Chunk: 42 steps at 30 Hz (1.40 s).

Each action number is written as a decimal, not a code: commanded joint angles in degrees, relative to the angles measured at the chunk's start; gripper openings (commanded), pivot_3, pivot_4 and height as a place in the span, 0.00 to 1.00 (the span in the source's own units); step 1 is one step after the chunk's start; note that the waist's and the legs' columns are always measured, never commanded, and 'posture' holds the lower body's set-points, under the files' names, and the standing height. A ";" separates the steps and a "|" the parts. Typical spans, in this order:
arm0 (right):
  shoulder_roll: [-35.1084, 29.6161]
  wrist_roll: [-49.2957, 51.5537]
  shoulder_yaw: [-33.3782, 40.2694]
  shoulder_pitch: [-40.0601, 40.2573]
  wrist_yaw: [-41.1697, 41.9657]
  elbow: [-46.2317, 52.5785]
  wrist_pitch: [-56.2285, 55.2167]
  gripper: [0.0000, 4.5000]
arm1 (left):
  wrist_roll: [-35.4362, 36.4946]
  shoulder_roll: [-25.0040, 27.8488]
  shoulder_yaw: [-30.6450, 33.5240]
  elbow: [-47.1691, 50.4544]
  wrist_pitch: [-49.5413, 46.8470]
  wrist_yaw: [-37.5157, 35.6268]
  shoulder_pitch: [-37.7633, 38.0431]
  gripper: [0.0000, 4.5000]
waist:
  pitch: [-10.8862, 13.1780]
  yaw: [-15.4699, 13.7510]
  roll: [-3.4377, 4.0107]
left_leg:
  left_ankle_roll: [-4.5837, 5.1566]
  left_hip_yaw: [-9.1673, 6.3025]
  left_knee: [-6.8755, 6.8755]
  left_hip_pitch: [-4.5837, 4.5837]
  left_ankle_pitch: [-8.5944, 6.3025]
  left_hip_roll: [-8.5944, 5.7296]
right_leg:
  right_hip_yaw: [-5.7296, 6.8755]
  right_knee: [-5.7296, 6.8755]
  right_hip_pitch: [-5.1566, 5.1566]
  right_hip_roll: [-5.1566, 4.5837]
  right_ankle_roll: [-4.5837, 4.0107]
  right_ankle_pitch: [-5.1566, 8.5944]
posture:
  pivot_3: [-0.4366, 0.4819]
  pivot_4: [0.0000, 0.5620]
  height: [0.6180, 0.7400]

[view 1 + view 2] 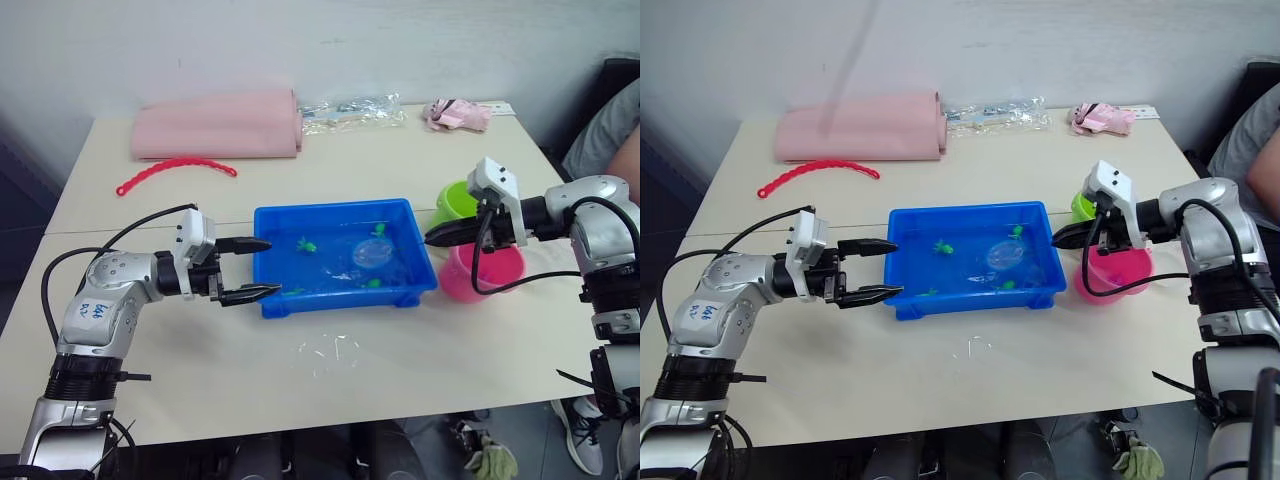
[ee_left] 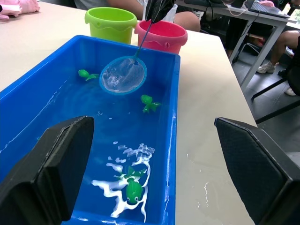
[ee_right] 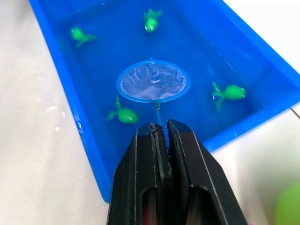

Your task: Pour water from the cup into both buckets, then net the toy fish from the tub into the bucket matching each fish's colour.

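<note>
- Your right gripper (image 3: 159, 129) is pinched on the thin handle of the net (image 3: 153, 81), whose hoop hangs over the water in the blue tub (image 1: 268, 218), nothing in the mesh.
- Your left gripper (image 1: 255, 269) is spread wide at the tub's left end wall, one finger at the rim and one lower by the corner; whether either touches it I cannot tell.
- By the look of it you are in the netting stage: only green fish (image 3: 229, 92) show in the tub, four of them, with no pink ones visible, so the pink sorting appears done.
- The green bucket (image 2: 110, 23) and pink bucket (image 2: 160, 33) stand just beyond the tub's right end, touching or nearly so; their contents are hidden.
- Room: the nearest fish (image 3: 123, 115) lies just beside the hoop, close to the tub's front wall. The lift to the green bucket crosses the tub's rim and passes close to the pink one, so keep it high.
</note>
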State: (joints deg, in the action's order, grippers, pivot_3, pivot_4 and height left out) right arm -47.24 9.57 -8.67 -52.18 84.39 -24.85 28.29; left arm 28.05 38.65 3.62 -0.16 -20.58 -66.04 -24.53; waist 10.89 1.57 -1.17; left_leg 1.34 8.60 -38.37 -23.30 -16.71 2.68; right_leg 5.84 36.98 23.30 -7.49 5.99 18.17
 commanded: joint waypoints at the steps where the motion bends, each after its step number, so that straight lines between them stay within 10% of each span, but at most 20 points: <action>1: -3.13 -6.07 -0.36 1.71 -2.11 1.76 -25.56 0.00 | 1.22 0.41 1.10 2.07 0.08 -0.30 -0.84 0.99 | 0.00 0.02 0.00 | 0.00 0.00 0.00 0.00 0.00 0.00 | 0.00 0.00 0.00 0.00 0.00 0.00 | 0.48 0.27 1.00; 13: -0.71 -14.81 -10.28 -0.98 0.76 1.61 -50.20 0.00 | -0.73 0.90 -0.69 1.33 1.51 -1.54 -1.97 0.99 | 0.00 0.19 0.00 | -0.02 0.08 0.05 0.01 0.01 0.02 | -0.05 0.02 0.07 0.04 0.00 0.00 | 0.48 0.27 1.00; 42: 1.36 11.71 14.66 14.73 -8.97 15.12 -3.98 0.00 | 3.01 -0.75 2.79 2.29 -1.33 1.68 -2.55 0.99 | 0.00 -0.35 0.00 | 0.00 0.00 0.00 0.00 0.02 0.01 | -0.02 0.04 0.02 0.01 0.00 0.00 | 0.48 0.27 1.00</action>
State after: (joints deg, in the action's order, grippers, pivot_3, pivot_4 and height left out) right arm -44.68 17.69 1.77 -39.02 77.01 -15.27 22.54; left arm 28.76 38.31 4.48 -0.20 -21.19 -65.36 -26.40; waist 10.89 1.21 -1.17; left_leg 1.34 8.54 -38.32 -23.32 -16.70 2.68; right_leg 5.85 36.99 23.31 -7.50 6.00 18.17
